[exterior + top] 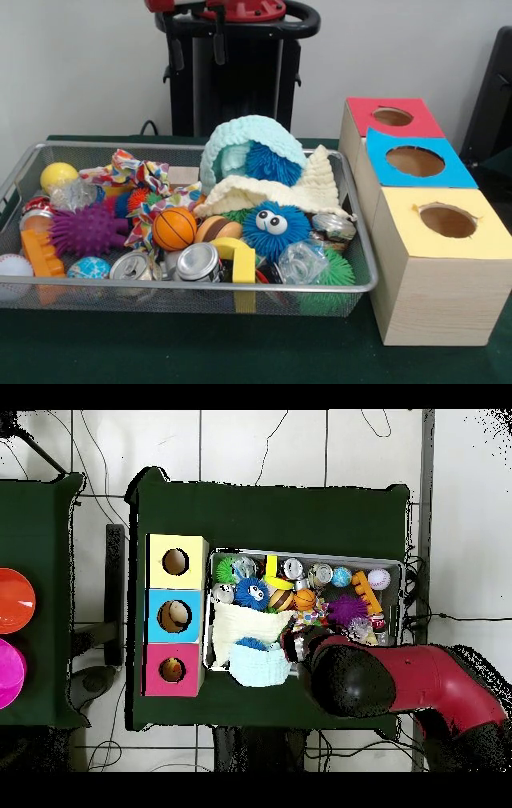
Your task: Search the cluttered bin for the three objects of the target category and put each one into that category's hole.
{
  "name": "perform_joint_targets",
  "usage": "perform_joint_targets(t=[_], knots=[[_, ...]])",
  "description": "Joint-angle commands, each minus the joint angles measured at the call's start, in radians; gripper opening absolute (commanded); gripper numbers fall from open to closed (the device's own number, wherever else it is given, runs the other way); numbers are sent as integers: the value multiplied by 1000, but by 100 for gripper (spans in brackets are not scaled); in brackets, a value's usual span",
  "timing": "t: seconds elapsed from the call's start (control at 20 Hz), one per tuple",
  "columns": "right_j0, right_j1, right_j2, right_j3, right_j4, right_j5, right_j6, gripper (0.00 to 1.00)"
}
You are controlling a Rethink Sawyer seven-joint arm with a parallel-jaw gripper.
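Silver wire mesh forms the cluttered bin [192, 284] [305, 554] that we see on the dark green table [160, 352] [270, 504], packed with toys and cans. In the front view, a mint green cloth [248, 136] arches over a blue spiky ball [270, 164] at about 12 o'clock in the bin, and a cream cloth [276, 192] lies just below it, draped toward 3 o'clock. A third pale cloth we cannot pick out with certainty. At 3 o'clock of the bin stand three pale wooden boxes; the red-topped hole [392, 117] [172, 670] is the farthest from the camera, behind the blue-topped hole [414, 161] and the yellow-topped hole [447, 221]. From overhead, the red arm [400, 684] reaches in from 5 o'clock over the bin's edge beside the mint cloth. It hides the gripper, but the front view shows that the pincer stands open.
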State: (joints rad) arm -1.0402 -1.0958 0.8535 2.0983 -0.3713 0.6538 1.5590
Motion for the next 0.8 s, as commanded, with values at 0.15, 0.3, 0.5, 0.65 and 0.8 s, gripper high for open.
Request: perform_joint_targets(t=[0.15, 0.3, 0.5, 0.65, 0.8], knots=[[33, -8, -106, -74, 28, 199, 54, 100], [22, 21, -151, -102, -4, 212, 49, 100], [18, 97, -206, -170, -86, 205, 29, 100], [26, 164, -245, -235, -127, 200, 28, 100], [35, 228, -268, -287, -152, 173, 15, 100]])
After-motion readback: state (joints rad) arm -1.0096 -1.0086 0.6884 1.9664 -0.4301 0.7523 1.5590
